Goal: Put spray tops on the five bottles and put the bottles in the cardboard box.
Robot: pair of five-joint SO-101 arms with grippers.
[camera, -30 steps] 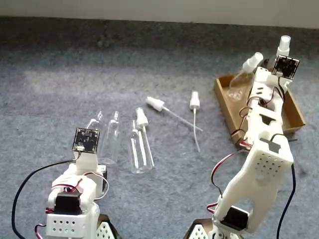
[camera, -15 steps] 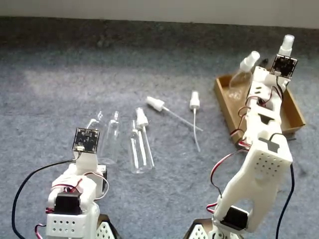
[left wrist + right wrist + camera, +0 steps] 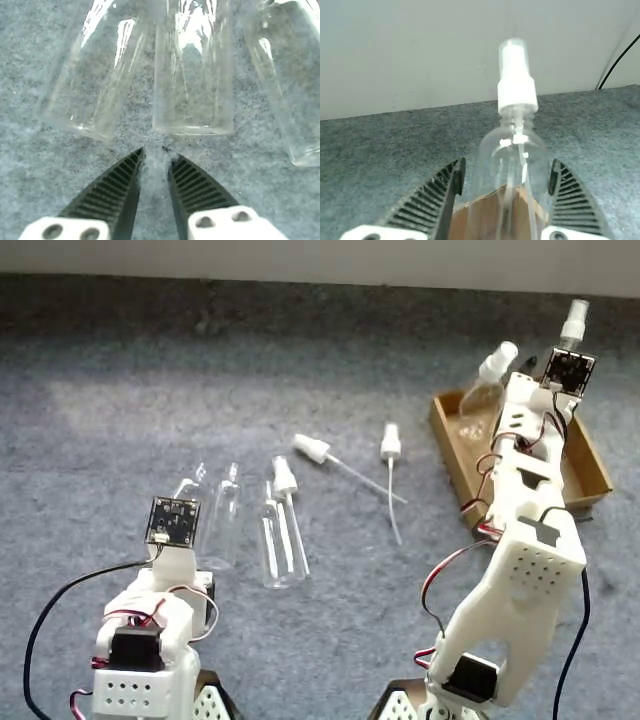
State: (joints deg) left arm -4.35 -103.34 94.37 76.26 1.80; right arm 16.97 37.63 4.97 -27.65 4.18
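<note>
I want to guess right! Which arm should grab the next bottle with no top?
Left. The left gripper sits by the bare bottles; the right gripper is far off at the box with a finished bottle.

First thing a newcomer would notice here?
A capped bottle sits at the right gripper, over the cardboard box at the table's right. Mid-table, three clear bottles lie side by side ahead of the left gripper, with three loose spray tops beside them.

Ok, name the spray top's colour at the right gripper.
The spray top is white, clearest in the right wrist view.
</note>
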